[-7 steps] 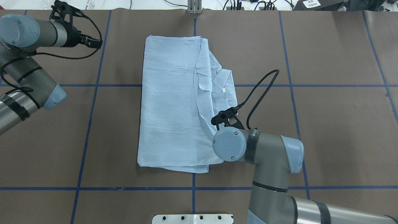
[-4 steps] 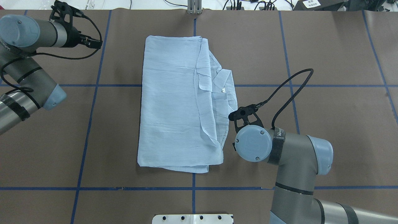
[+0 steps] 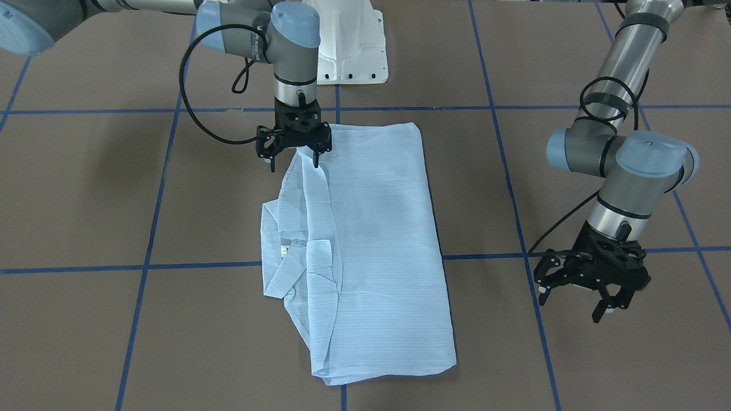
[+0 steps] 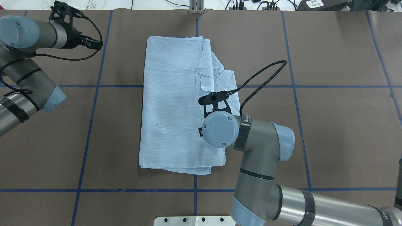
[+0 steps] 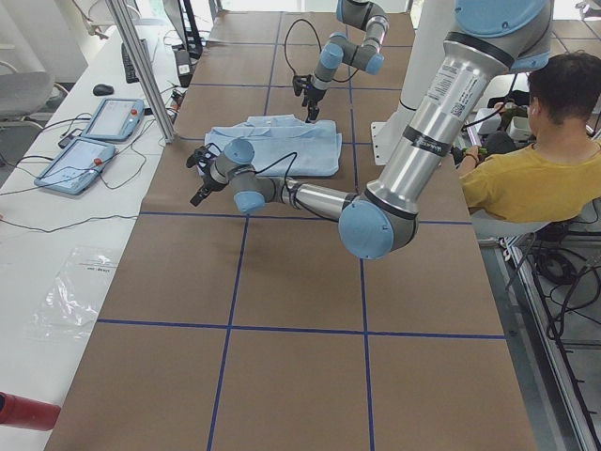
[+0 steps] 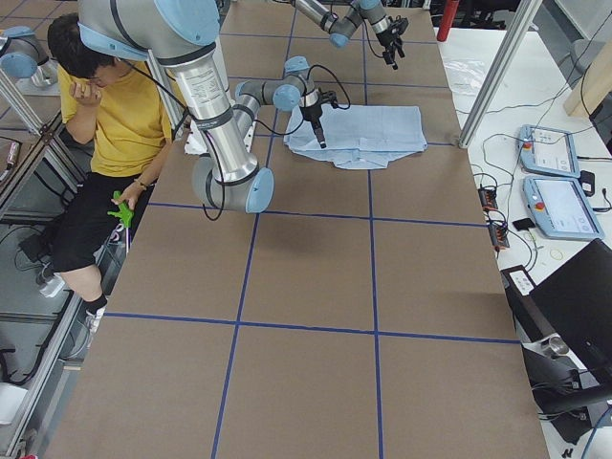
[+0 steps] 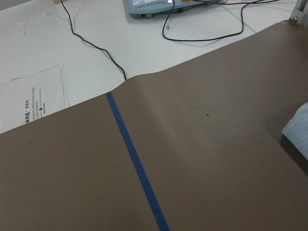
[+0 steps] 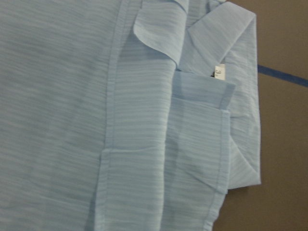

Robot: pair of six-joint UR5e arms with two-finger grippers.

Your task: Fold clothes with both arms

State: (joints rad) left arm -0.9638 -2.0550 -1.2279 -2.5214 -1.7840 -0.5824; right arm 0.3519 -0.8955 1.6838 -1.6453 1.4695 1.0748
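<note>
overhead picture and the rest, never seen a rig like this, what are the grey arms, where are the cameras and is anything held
These are two jointed robot arms at a brown table marked with blue tape. One camera looks down from behind the robot, one faces it from across the table, two look along the table from its ends, and one sits on each wrist. A light-blue shirt, folded into a long rectangle with the collar showing, lies flat in the middle. The right arm hangs over the shirt's edge, its jaws open. The left arm is off to the side, away from the shirt, jaws open too. Nothing is held.
</note>
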